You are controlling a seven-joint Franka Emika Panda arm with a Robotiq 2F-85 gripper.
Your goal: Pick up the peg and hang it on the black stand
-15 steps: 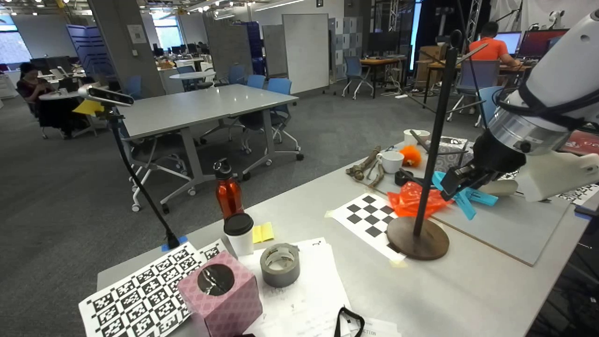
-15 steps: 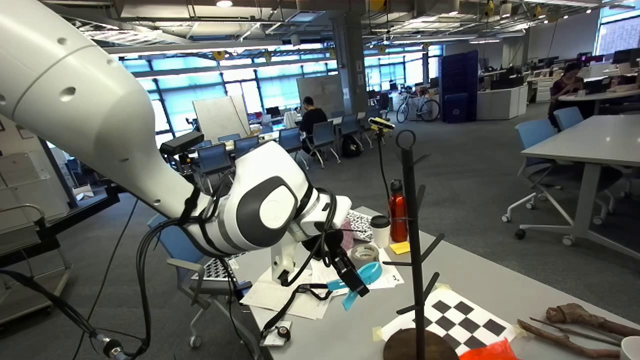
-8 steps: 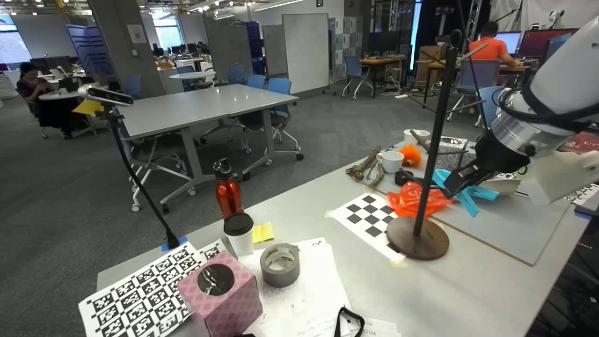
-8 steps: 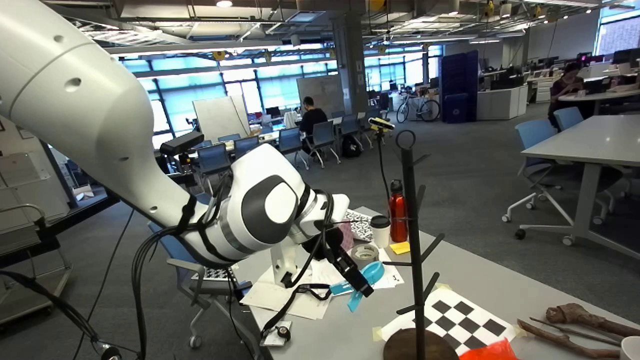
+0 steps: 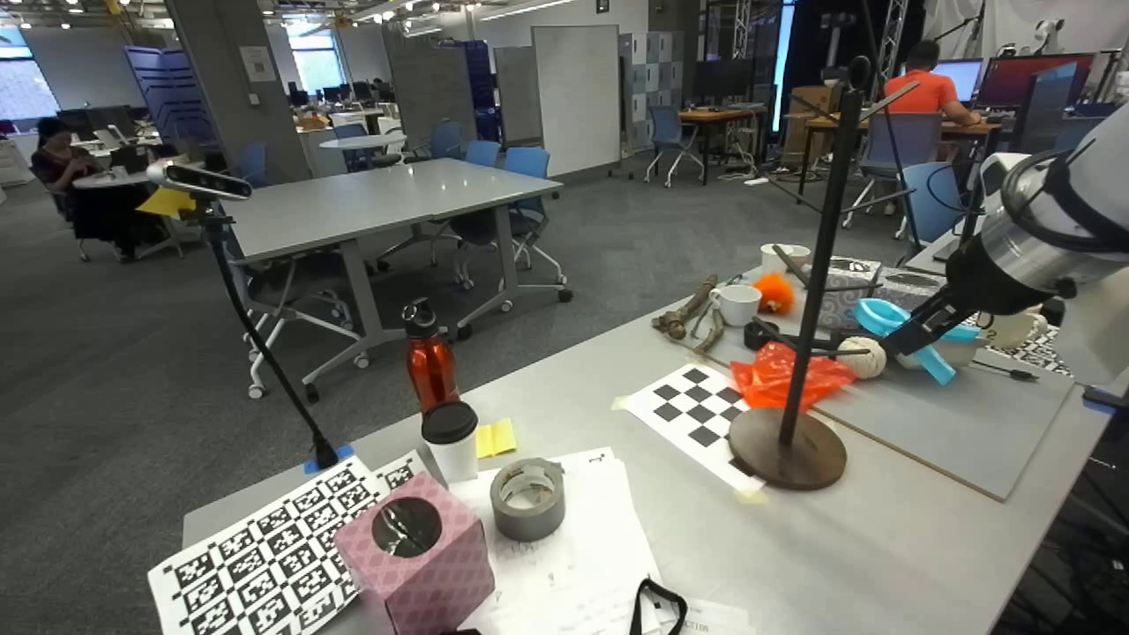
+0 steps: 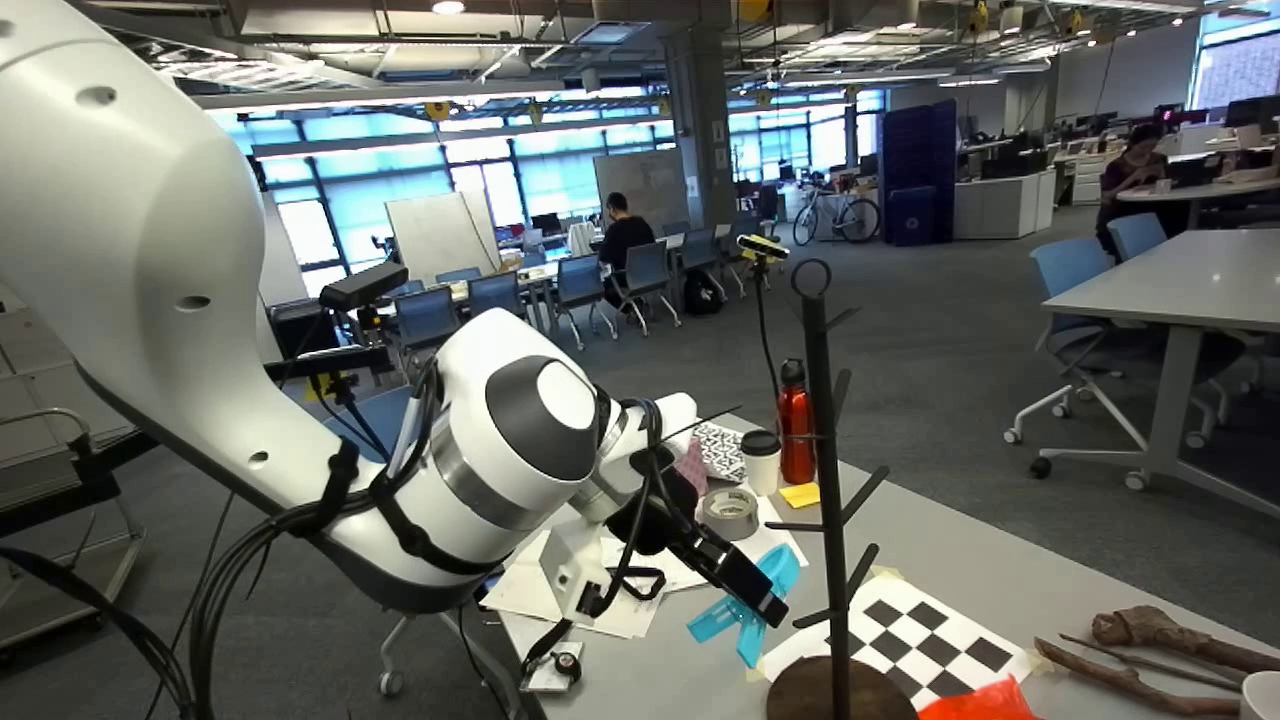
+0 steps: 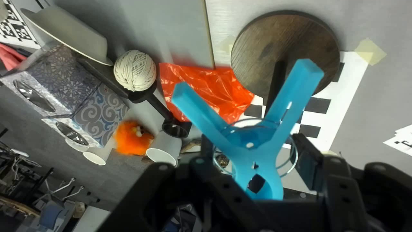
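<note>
The peg, a light-blue clip with splayed legs, shows in the wrist view (image 7: 254, 154) and in both exterior views (image 5: 933, 363) (image 6: 780, 568). My gripper (image 7: 253, 145) is shut on it; the fingers press its wire rings from both sides. The peg is held in the air, legs pointing away from the wrist. The black stand is an upright black pole (image 5: 818, 291) (image 6: 829, 450) with short side arms on a round dark base (image 7: 273, 42). In an exterior view, my gripper (image 6: 772, 606) is just left of the pole, near a lower arm. The gap in depth is unclear.
An orange bag (image 5: 785, 377) and a checkered sheet (image 5: 688, 410) lie beside the base. A ball of string (image 7: 135, 70), a black holder (image 7: 175, 127), a white cup (image 7: 164, 148), an orange fluffy toy (image 7: 132, 138) and patterned boxes (image 7: 93, 112) stand nearby.
The gripper carried the peg rightward in both exterior views, towards the pole in one of them. The peg and gripper changed tilt. The ball of string came into sight behind. The stand has not moved.
</note>
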